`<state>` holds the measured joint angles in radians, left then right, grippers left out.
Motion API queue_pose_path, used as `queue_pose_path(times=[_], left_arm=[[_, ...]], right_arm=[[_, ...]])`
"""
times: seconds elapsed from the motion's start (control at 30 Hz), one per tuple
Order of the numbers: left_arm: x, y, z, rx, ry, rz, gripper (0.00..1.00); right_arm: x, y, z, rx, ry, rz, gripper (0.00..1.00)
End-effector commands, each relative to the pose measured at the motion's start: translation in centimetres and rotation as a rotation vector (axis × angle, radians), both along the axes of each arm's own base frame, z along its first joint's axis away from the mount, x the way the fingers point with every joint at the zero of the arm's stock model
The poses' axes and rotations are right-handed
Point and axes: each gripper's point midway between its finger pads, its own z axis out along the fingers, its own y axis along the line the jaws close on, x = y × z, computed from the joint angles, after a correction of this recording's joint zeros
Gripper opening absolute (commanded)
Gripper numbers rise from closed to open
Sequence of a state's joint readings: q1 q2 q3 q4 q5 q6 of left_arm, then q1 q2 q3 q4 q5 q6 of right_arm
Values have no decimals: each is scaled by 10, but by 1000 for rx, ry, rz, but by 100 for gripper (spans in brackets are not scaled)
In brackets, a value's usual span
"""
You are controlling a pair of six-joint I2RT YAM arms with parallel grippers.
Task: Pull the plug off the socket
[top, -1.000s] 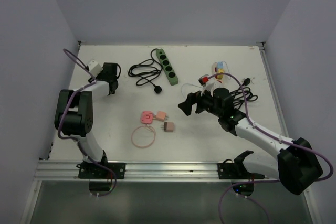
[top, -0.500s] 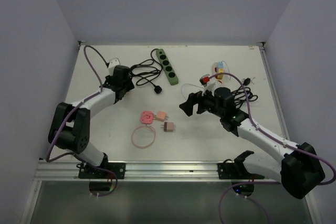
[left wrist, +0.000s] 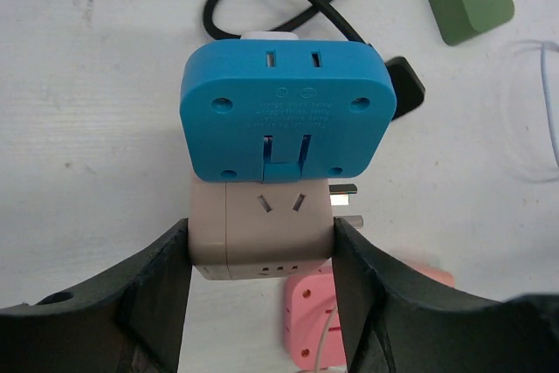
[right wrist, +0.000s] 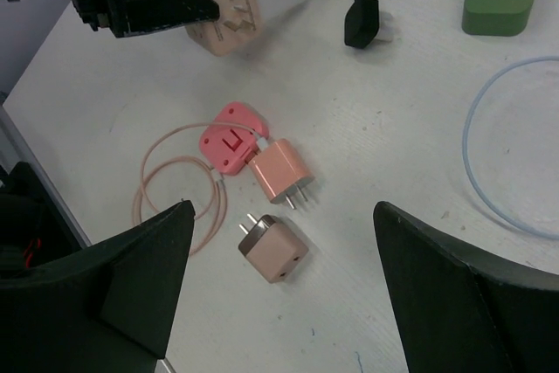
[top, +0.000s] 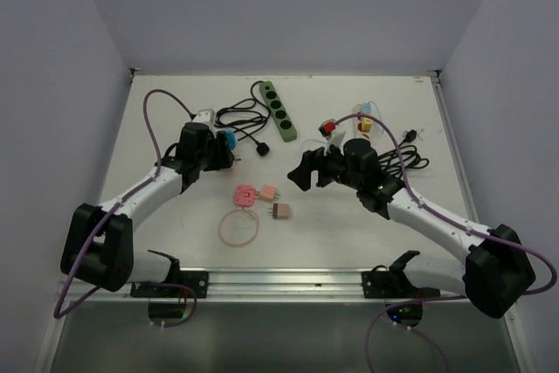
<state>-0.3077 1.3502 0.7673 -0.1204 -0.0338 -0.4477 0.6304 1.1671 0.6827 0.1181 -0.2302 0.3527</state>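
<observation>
Socket [left wrist: 260,220] in left gripper [left wrist: 262,249] (blue plug [left wrist: 284,111] beyond)

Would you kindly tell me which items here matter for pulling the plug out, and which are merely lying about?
For the job:
- blue plug
- beige socket cube
- left gripper, gripping the cube
- right gripper, open

Lying about:
- green power strip
- black cable with plug
- pink charger
- brown adapter
</observation>
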Motion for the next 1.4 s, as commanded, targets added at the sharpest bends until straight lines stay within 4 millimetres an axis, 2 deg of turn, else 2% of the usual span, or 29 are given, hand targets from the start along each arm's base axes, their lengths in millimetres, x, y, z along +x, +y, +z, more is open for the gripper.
queue_pose_path(times=[0.0,0.1,0.13,0.2,0.23,0.5,0.53,0.57,0.63,0.8,0.9,1.03,1.13,1.27,1.37], left_arm=[[6,-34,41,-93,-173,-160,0],[0,-47,45,-105,-214,-209,0],[-5,-52,42,-105,-215,-230,0],[-7,-59,46,-114,-240,-258,0],[-9,-61,43,-115,-240,-270,0],[-23,-90,57,-112,-312,-390,0],[-25,-93,59,-111,-318,-398,0],[-28,-97,58,-109,-319,-414,0],[-30,-101,61,-100,-331,-424,0],[-37,-113,65,-92,-350,-465,0],[-41,-120,67,-90,-362,-484,0],[-45,-126,69,-98,-370,-501,0],[-48,-128,69,-99,-373,-510,0],[-47,-122,62,-85,-347,-472,0],[-49,-121,49,-69,-288,-470,0]], right_arm=[[5,16,21,38,11,0,87],[12,23,24,50,50,-22,86],[16,27,33,68,51,-29,85],[20,33,30,56,75,-30,85],[24,37,39,64,61,-27,84],[44,62,38,8,75,-26,80],[48,66,44,15,75,-26,79],[48,69,36,-2,98,-22,78],[53,73,39,-6,94,-25,76],[58,81,25,-34,122,-31,68],[57,86,19,-48,135,-18,61],[55,89,11,-64,150,-7,47],[55,88,7,-76,157,-11,32],[54,86,13,-70,141,-10,0],[56,84,26,-50,97,-18,0]])
